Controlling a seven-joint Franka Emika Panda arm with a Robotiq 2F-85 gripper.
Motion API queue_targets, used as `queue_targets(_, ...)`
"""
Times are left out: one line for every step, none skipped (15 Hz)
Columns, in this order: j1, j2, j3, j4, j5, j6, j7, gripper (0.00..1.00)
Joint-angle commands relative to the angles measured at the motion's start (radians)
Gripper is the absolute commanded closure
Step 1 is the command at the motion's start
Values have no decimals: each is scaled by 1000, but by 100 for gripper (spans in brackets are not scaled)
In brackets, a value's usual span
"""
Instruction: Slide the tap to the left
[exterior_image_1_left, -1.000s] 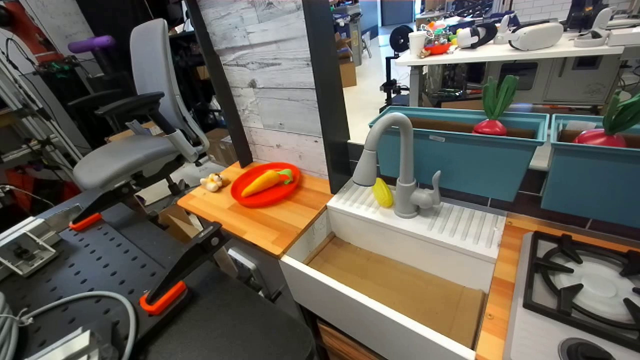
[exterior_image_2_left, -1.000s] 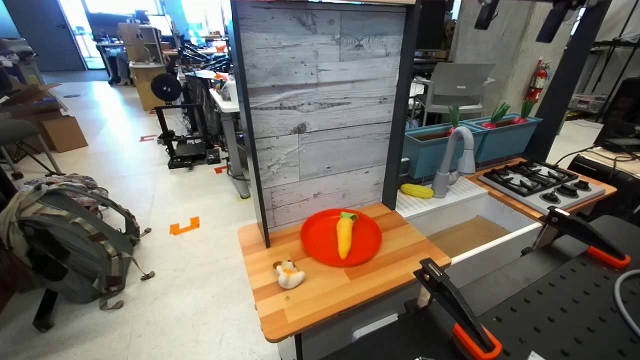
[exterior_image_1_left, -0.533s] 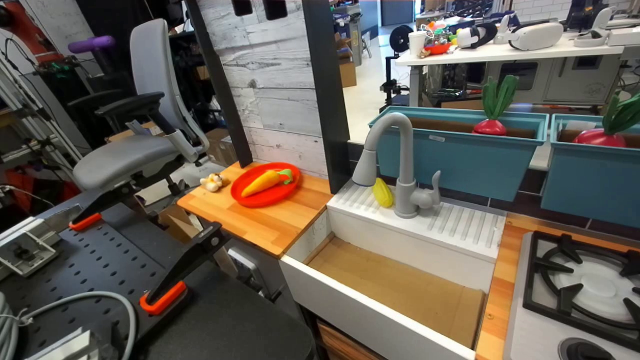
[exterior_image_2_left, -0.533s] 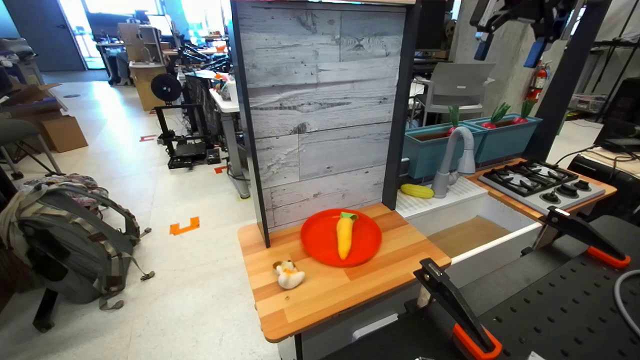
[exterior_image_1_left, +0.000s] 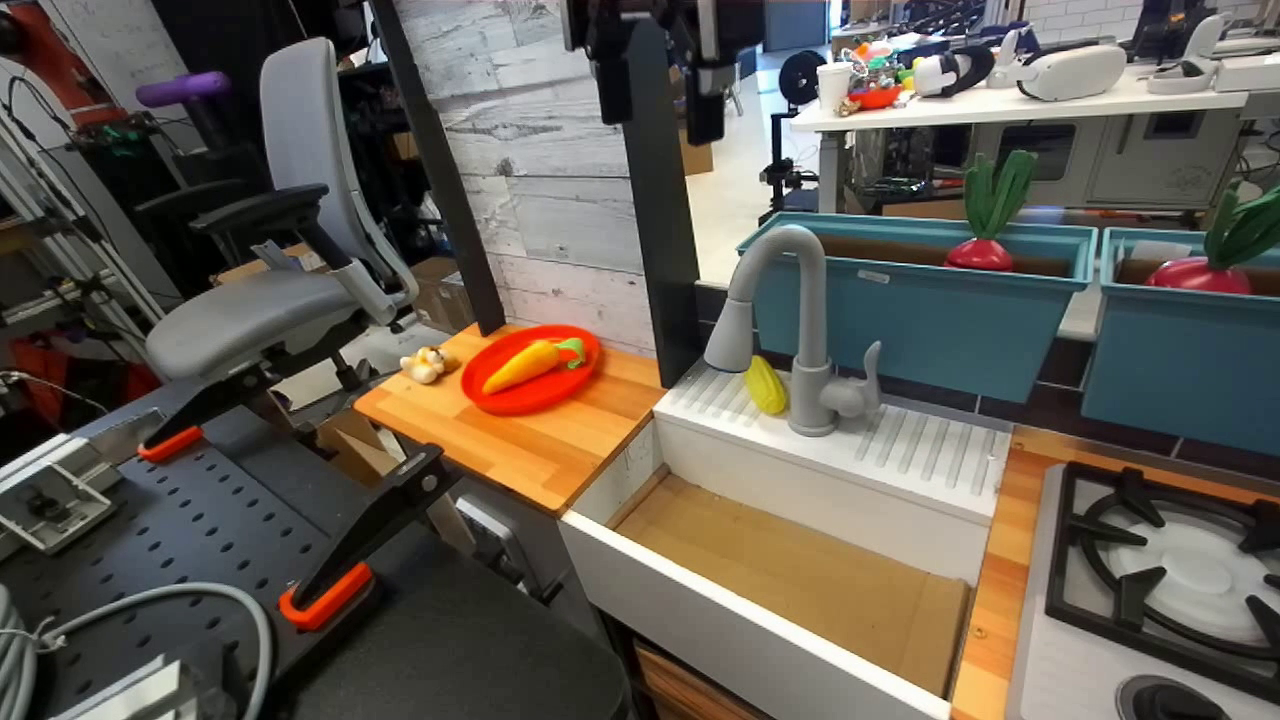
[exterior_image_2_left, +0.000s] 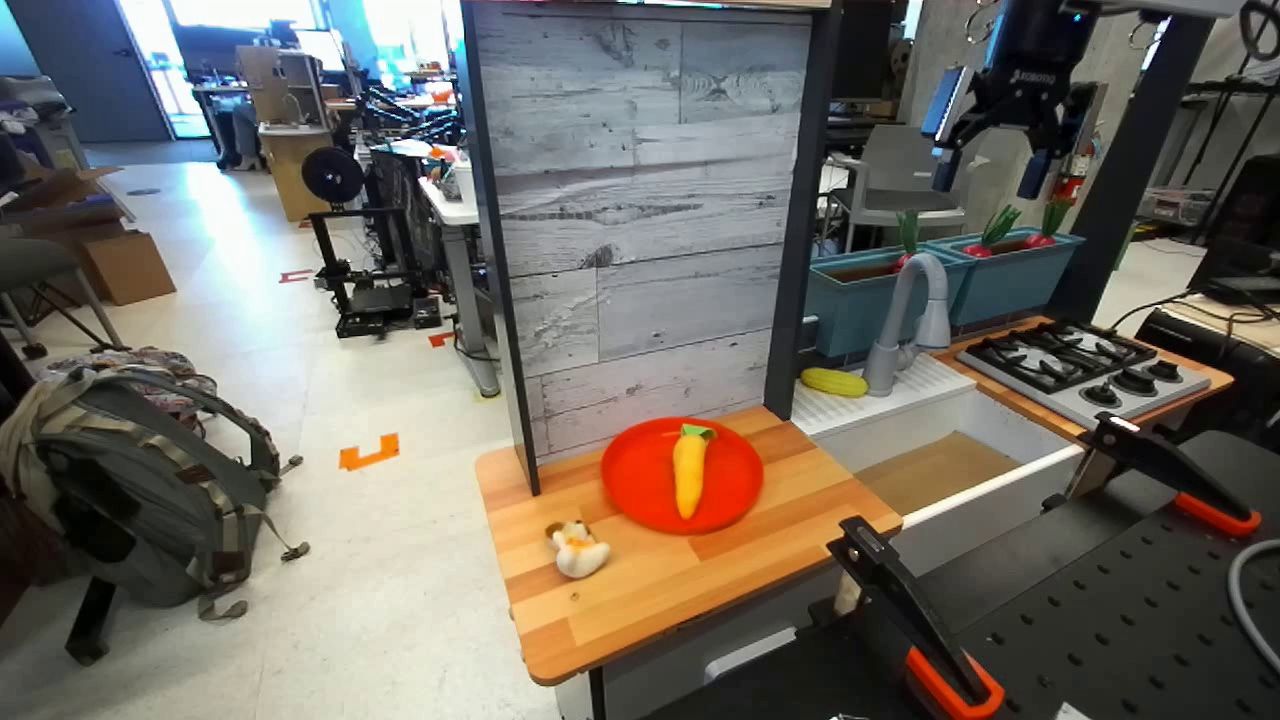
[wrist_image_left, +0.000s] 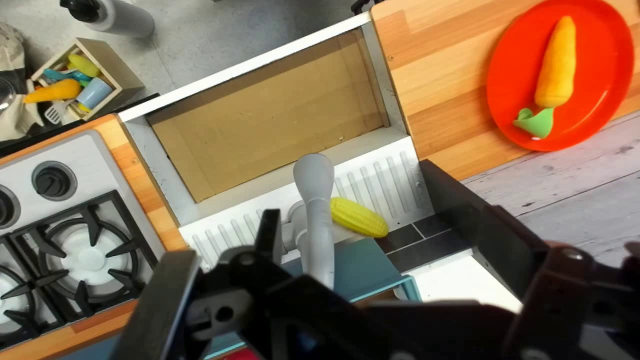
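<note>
The end effector (exterior_image_2_left: 989, 178), spread apart, comes down closer to the tap (exterior_image_1_left: 812, 310); the slide seems not started.

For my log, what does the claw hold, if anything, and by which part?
Nothing is held: the claw is open, and the tap stands free of it.

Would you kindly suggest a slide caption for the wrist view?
Beyond the open gripper: grey tap with yellow corn beside it, sink, and carrot on a red plate.
</note>
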Motion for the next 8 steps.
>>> queue_targets(-32,132,19,118,20,9,-28,0)
queue_targets(-37,162,21,139,19,12,-28,0)
queue_targets(-42,186,23,157,16,13,-26,0)
queue_targets(-45,206,24,170,13,14,-23,0)
queue_targets(-49,231,25,188,11,15,-21,0)
queue_targets(-52,251,26,203,9,11,-17,0)
queue_targets(-55,272,28,220,10,10,-14,0)
queue_targets(-56,290,29,234,8,10,-12,0)
